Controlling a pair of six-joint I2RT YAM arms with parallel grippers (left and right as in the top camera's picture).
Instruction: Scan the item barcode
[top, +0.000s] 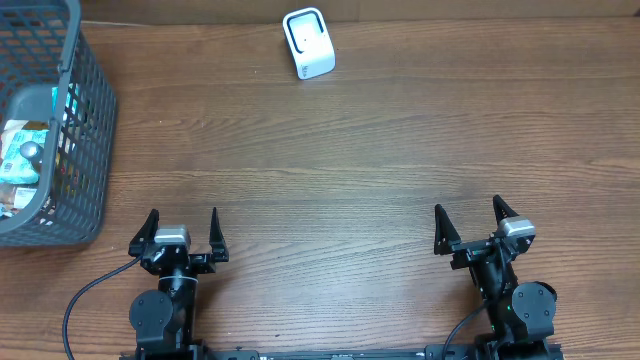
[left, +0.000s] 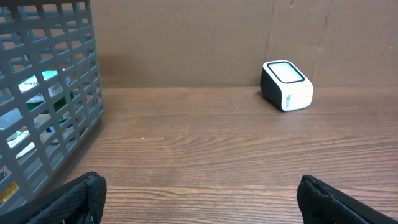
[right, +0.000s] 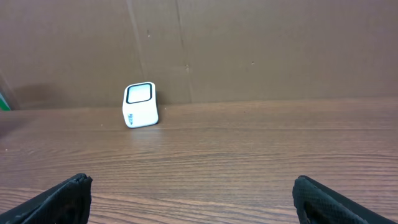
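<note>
Basket (top: 92, 110) of grey plastic mesh sits at the upper left of the overhead frame. The packaged items (top: 20, 150) to be scanned lie heaped inside it, toward its near end. No single barcode or long axis can be made out among them. The left fingers (top: 148, 230) stand wide apart and empty at the lower left, below and slightly right of the basket, so the left arm is plainly the nearer one. Its reach would likely go up and left, over the rim, then down among the packets. The right fingers (top: 441, 228), also spread and holding nothing, sit at the lower right, well apart from the basket. The white barcode scanner (top: 308, 43) stands on the bench (top: 350, 150) at the top centre, roughly between the two arms, its window facing upward.
</note>
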